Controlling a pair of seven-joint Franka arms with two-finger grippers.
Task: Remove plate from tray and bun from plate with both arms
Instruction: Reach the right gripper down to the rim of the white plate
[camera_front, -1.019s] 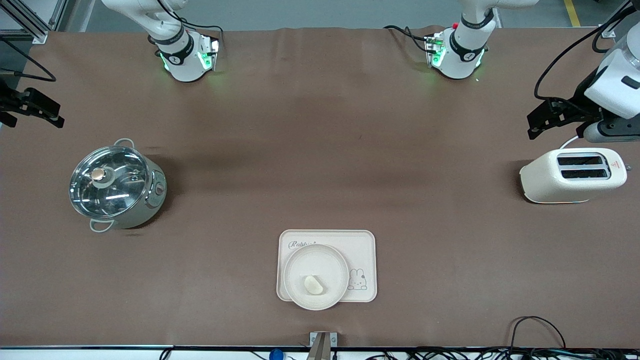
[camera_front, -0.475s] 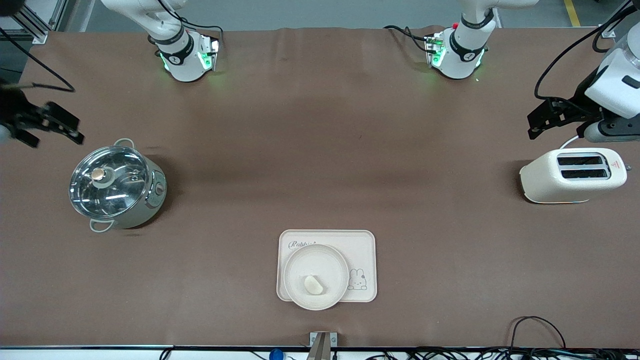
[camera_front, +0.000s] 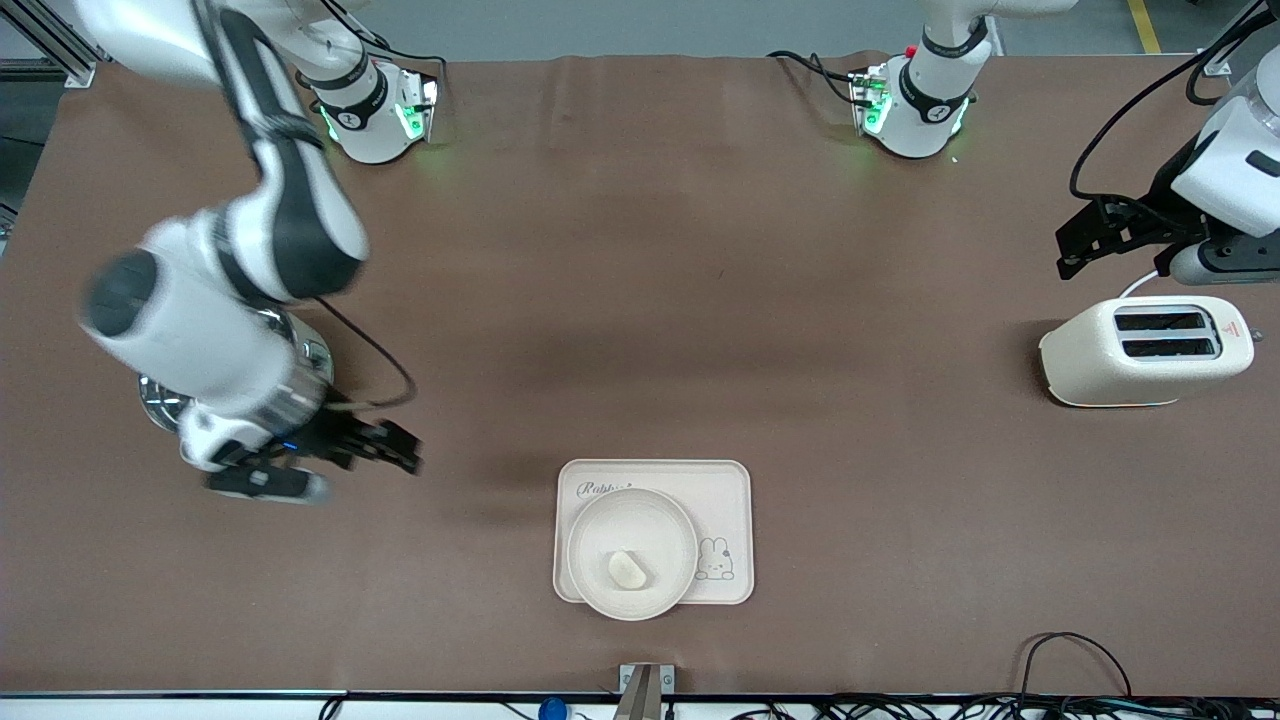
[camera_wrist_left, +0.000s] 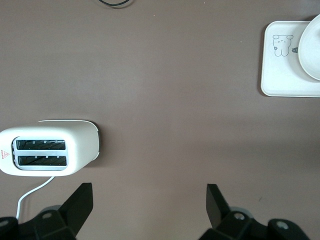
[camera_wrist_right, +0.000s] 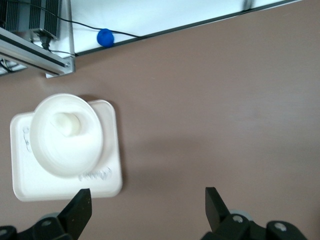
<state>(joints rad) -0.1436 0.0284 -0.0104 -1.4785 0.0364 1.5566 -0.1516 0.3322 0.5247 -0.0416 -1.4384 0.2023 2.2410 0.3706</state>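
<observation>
The round cream plate (camera_front: 632, 540) lies on the rabbit tray (camera_front: 722, 490) near the front camera's edge of the table. The bun (camera_front: 627, 569) sits on the plate. My right gripper (camera_front: 408, 452) is open and empty, over bare table between the pot and the tray. In the right wrist view the plate (camera_wrist_right: 66, 145), the bun (camera_wrist_right: 67, 123) and the tray (camera_wrist_right: 107, 175) show ahead of the right gripper (camera_wrist_right: 147, 210). My left gripper (camera_front: 1065, 252) is open and empty, waiting over the table by the toaster; it also shows in the left wrist view (camera_wrist_left: 149, 205).
A steel pot (camera_front: 312, 358) is mostly hidden under the right arm. A cream toaster (camera_front: 1145, 350) stands at the left arm's end and shows in the left wrist view (camera_wrist_left: 47, 147). Cables and a blue ball (camera_wrist_right: 105, 37) lie along the table's front-camera edge.
The right arm has swung in from the table's end, over the pot, toward the tray. The left arm, plate and bun have not moved.
</observation>
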